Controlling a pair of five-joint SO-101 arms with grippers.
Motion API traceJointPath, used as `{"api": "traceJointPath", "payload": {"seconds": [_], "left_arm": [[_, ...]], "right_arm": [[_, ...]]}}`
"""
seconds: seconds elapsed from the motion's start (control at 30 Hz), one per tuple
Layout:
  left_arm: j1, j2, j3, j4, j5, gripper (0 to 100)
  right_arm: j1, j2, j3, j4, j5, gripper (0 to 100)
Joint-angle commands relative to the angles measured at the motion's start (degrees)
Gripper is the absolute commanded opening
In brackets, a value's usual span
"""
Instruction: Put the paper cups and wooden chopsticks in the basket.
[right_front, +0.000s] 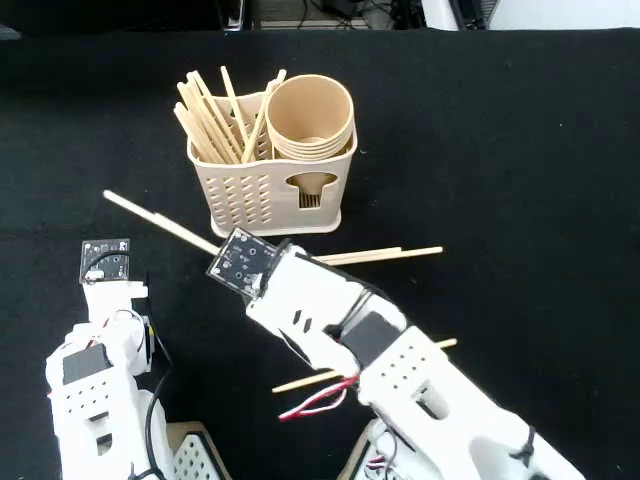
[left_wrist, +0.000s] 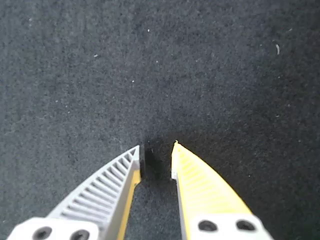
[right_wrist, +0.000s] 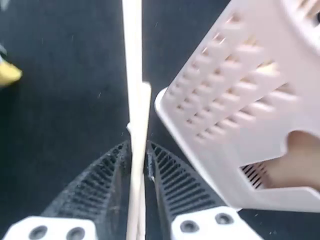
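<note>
Basket: the basket (right_front: 265, 195) stood upright on the black cloth (right_front: 500, 150), upper centre of the high view.
Paper cups: the paper cups (right_front: 310, 115) sat nested as one stack in its right-hand compartment.
Stored sticks: a chopstick bundle (right_front: 215, 120) leaned in the left-hand compartment.
Right gripper: the right gripper (right_wrist: 137, 147) was just below the basket's lower-left corner, jaws drawn narrow and pinched on the held chopsticks (right_wrist: 132, 75).
Held chopsticks: they ran out toward the middle left of the high view; I could not tell whether they lay on the cloth.
Loose sticks: the loose pair (right_front: 385, 255) lay below the basket to the right; a single chopstick (right_front: 310, 380) lay at lower centre, partly under the right arm.
Left gripper: the left gripper (left_wrist: 157, 146) was at lower left, jaws a narrow gap apart, nothing between them, over bare cloth.
</note>
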Motion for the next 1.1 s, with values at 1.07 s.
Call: {"api": "traceJointPath", "payload": {"seconds": [1.07], "left_arm": [[-0.48,0.09,0.13,-1.23,-0.26,12]], "right_arm": [[8.26,16.92,-53.14,-1.58,-20.57,1.3]]}}
